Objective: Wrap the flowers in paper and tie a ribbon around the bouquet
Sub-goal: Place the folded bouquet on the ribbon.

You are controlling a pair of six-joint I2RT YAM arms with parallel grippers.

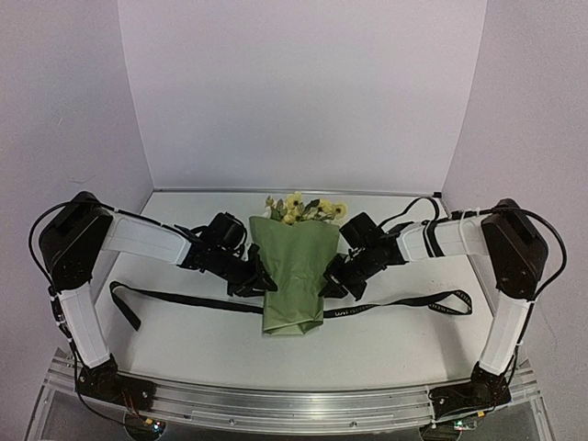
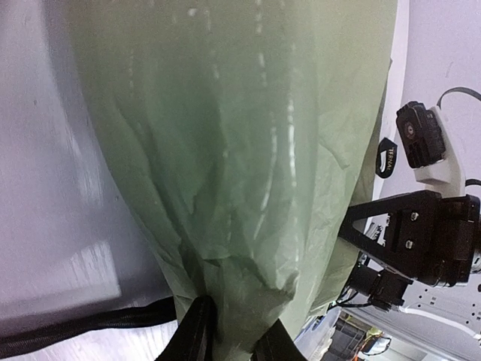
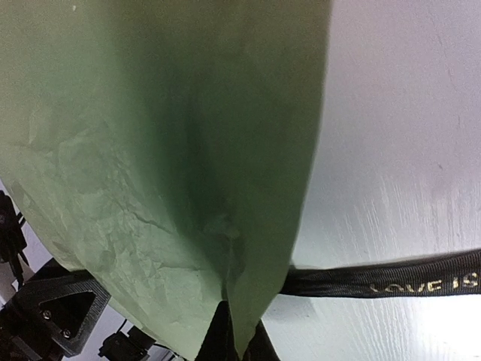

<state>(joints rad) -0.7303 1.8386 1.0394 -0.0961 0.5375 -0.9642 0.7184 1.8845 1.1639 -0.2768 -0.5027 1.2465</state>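
The bouquet lies mid-table: olive-green paper (image 1: pixel 294 271) rolled into a cone, with pale yellow flowers (image 1: pixel 303 209) sticking out of its far end. My left gripper (image 1: pixel 261 279) is shut on the cone's left side; in the left wrist view its gripper (image 2: pixel 236 340) pinches a bunched fold of the paper (image 2: pixel 248 150). My right gripper (image 1: pixel 331 279) is shut on the cone's right edge, and the right wrist view shows the thin paper (image 3: pixel 165 135) edge clamped in the gripper (image 3: pixel 239 344). The black ribbon (image 1: pixel 184 299) lies flat across the table under the cone, with gold lettering (image 3: pixel 421 284). The stems are hidden.
The ribbon's left end loops near the left arm (image 1: pixel 124 308) and its right end near the right arm (image 1: pixel 455 299). White walls enclose the table on three sides. The right arm's wrist (image 2: pixel 425 241) sits close beyond the paper in the left wrist view.
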